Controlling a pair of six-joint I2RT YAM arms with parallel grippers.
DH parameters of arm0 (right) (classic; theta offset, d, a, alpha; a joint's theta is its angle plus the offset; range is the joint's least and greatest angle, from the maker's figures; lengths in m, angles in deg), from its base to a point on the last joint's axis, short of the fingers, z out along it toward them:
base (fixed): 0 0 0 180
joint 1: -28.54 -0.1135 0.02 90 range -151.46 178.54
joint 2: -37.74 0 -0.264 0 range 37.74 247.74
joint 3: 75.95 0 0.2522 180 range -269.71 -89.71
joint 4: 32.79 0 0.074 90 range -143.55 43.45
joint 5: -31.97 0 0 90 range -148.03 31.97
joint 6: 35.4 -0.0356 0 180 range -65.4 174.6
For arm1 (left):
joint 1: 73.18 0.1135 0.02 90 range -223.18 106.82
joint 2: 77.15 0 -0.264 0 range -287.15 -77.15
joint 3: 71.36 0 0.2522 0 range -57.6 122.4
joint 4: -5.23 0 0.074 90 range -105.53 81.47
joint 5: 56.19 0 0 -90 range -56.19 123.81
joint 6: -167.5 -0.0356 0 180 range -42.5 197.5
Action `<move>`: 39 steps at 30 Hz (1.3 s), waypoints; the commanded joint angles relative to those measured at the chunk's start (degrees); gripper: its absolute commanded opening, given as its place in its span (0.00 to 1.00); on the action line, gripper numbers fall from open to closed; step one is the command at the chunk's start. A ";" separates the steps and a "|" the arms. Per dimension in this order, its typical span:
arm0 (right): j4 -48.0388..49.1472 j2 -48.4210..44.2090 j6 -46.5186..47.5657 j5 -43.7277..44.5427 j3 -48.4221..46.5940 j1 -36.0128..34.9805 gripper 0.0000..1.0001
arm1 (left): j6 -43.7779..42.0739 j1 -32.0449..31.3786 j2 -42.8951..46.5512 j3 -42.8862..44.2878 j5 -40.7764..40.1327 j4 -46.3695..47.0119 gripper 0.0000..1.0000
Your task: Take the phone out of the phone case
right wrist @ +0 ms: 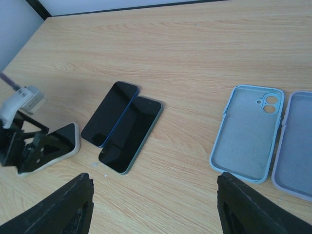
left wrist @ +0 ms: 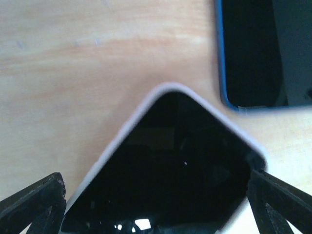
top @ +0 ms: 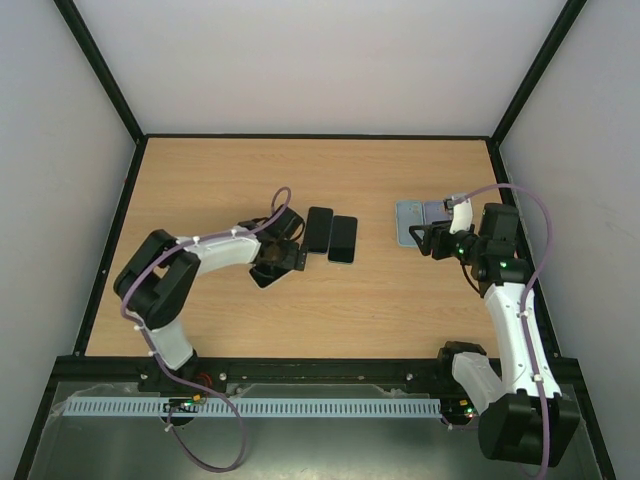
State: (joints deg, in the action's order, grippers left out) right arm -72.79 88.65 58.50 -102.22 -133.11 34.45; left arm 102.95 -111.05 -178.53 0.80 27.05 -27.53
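Observation:
A phone point(left wrist: 180, 165) with a dark screen sits in a whitish phone case point(left wrist: 127, 123), lying tilted on the wooden table. My left gripper point(left wrist: 156, 204) is open, one finger on each side of the phone's lower part; the left finger is clear of it, the right finger close to its edge. In the top view this gripper point(top: 273, 264) hovers over the cased phone point(top: 262, 279), left of centre. My right gripper point(right wrist: 163, 209) is open over bare wood with nothing between its fingers, and stands at the right point(top: 427, 240).
Two bare phones lie side by side mid-table, one blue-edged point(right wrist: 109, 113) and one green-edged point(right wrist: 131, 132). Two empty cases, light blue point(right wrist: 248, 131) and lilac point(right wrist: 296, 146), lie at the right. Black frame rails border the table point(top: 200, 330).

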 commanded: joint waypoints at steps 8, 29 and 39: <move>1.87 0.51 0.35 0.39 0.60 -0.11 0.68 | 4.14 -5.43 14.87 -9.88 11.03 -6.99 1.00; 2.05 0.84 0.41 1.88 0.51 -0.11 0.68 | 2.20 -3.62 -8.23 17.14 0.65 -27.07 1.00; 1.78 0.66 0.67 1.91 0.24 -0.11 0.68 | 1.15 -1.48 -11.38 15.52 2.39 -26.69 1.00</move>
State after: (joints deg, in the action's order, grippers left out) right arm -72.74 89.61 58.50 -100.49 -133.02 34.45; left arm 105.58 -113.63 -188.63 16.93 28.21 -52.23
